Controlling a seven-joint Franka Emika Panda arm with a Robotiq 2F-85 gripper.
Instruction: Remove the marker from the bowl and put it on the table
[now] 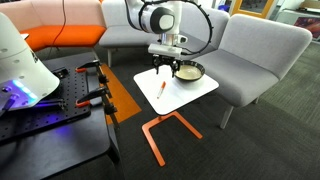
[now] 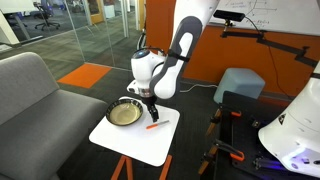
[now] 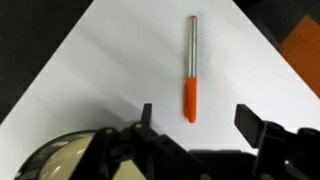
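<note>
No readable text or labels anywhere, faint scribbles on the whiteboard (image 2: 272, 12) too small to make out

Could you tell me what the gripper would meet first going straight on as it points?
Probably the marker, its orange end, lying on the table below the open gripper; depth is unclear.

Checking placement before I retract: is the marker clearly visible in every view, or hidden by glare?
Wrist view: marker slightly soft but distinct on the bright white table, fingers dark. In both exterior views: marker tiny yet visible, no glare over it.
</note>
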